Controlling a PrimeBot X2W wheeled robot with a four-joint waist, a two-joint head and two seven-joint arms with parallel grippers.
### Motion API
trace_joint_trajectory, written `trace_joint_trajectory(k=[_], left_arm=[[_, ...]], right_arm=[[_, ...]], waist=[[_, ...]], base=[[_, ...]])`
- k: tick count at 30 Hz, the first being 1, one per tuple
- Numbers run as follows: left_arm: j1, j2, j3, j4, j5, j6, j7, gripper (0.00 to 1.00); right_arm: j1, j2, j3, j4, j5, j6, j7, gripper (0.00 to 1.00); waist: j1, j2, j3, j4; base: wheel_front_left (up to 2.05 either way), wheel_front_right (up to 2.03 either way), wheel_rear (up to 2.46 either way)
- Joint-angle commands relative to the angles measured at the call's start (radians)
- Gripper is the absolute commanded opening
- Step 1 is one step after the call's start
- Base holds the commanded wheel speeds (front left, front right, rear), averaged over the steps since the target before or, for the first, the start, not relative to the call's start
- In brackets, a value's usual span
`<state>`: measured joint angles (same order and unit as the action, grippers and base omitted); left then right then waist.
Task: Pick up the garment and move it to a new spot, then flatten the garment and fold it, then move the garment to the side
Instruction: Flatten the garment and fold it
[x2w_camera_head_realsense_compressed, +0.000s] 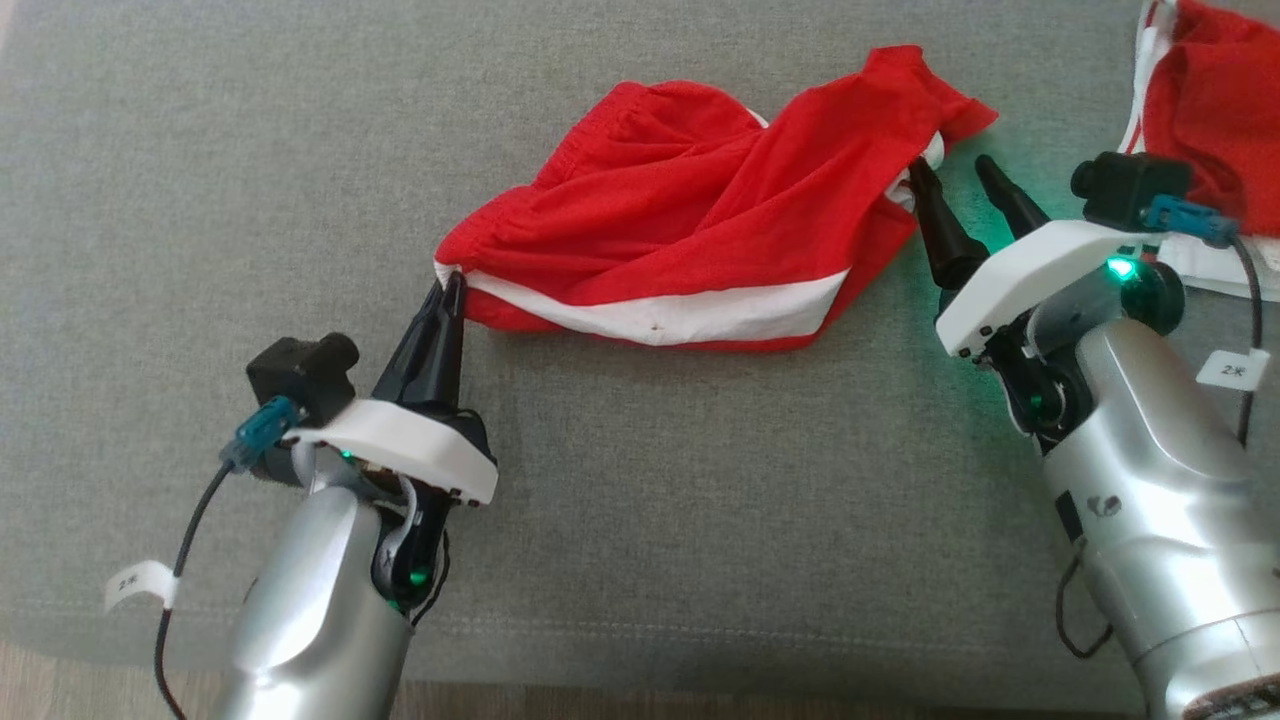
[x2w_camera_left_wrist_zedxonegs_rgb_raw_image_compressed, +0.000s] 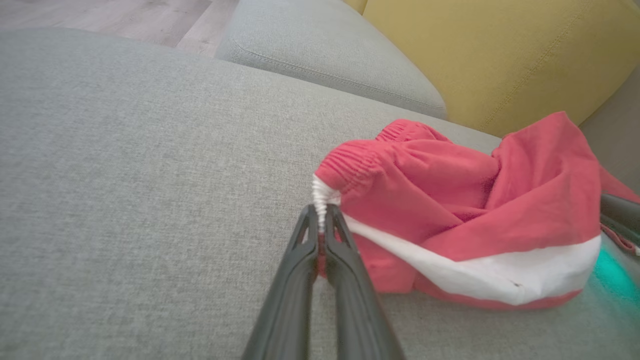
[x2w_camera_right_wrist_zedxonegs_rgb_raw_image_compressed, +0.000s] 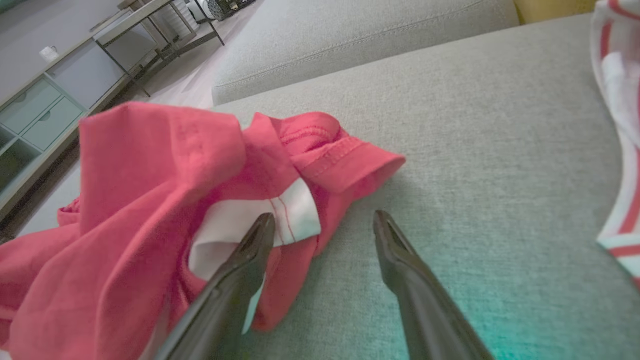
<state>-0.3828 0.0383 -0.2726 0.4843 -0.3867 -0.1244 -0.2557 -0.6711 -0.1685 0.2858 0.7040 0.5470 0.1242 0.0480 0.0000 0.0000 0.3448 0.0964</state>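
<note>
Alignment is the point: the garment, red with a white band, lies crumpled on the grey sofa cushion. Its long axis slants from near-left to far-right in the head view, one end toward each arm. The left gripper has its jaws pressed together on the near-left corner; the left wrist view shows a pinch of gathered white cloth squeezed between the tips. The right gripper sits at the opposite end with its jaws wide apart and nothing between them. In the right wrist view, the finger on that view's left rests against the white hem flap while the other stands over bare cushion — so the cloth lies to one side of the gap, not inside it. I judge that flattening is the step in hand. The right arm, the nearer to that far end, needs to shift toward the garment before closing, or the jaws will meet on nothing. A second red-and-white cloth lies beyond the right wrist, apart from the garment, and could snag if that arm swings outward.
</note>
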Motion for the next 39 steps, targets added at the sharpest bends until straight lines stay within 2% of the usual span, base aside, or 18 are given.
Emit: trace_joint_trajectory(k=[1,12,14,15,16,26,33,39], left_arm=[[-0.036,0.012,0.027,-0.036,-0.005,-0.005,-0.006,0.0],[-0.042,0.012,0.02,-0.032,-0.011,-0.005,-0.006,0.0],[-0.042,0.012,0.019,-0.03,-0.012,-0.006,-0.006,0.0],[-0.042,0.012,0.018,-0.029,-0.013,-0.006,-0.006,0.0],[-0.042,0.012,0.017,-0.029,-0.014,-0.006,-0.006,0.0],[-0.042,0.012,0.021,-0.025,-0.016,-0.006,-0.006,0.0],[-0.015,0.012,0.055,-0.047,-0.007,-0.006,-0.006,0.0],[0.01,0.012,0.089,-0.111,0.018,-0.006,-0.006,0.0]], right_arm=[[-0.035,0.0,0.031,-0.013,0.022,0.007,-0.013,1.0],[-0.069,-0.013,0.109,0.033,0.099,0.007,-0.052,1.0],[-0.073,-0.018,0.125,0.039,0.111,0.007,-0.057,0.43],[-0.074,-0.02,0.132,0.042,0.118,0.007,-0.06,0.27],[-0.076,-0.023,0.139,0.044,0.124,0.007,-0.062,0.0],[-0.091,-0.063,0.215,0.056,0.16,0.007,-0.108,0.0],[-0.086,-0.18,0.281,0.027,0.019,0.007,-0.171,0.0],[-0.073,-0.281,0.259,-0.085,-0.055,0.007,-0.155,0.0]], waist=[[0.0,0.0,0.005,0.003],[0.0,0.0,0.012,0.007],[0.0,0.0,0.011,0.007],[0.0,0.0,0.011,0.007],[0.0,0.0,0.01,0.007],[0.0,0.0,-0.002,0.004],[0.0,0.0,-0.075,-0.017],[0.0,0.0,-0.156,-0.048]], base=[[0.0,0.0,0.0],[0.0,0.0,0.0],[0.0,0.0,0.0],[0.0,0.0,0.0],[0.0,0.0,0.0],[0.0,0.0,0.0],[0.0,0.0,0.0],[0.0,0.0,0.0]])
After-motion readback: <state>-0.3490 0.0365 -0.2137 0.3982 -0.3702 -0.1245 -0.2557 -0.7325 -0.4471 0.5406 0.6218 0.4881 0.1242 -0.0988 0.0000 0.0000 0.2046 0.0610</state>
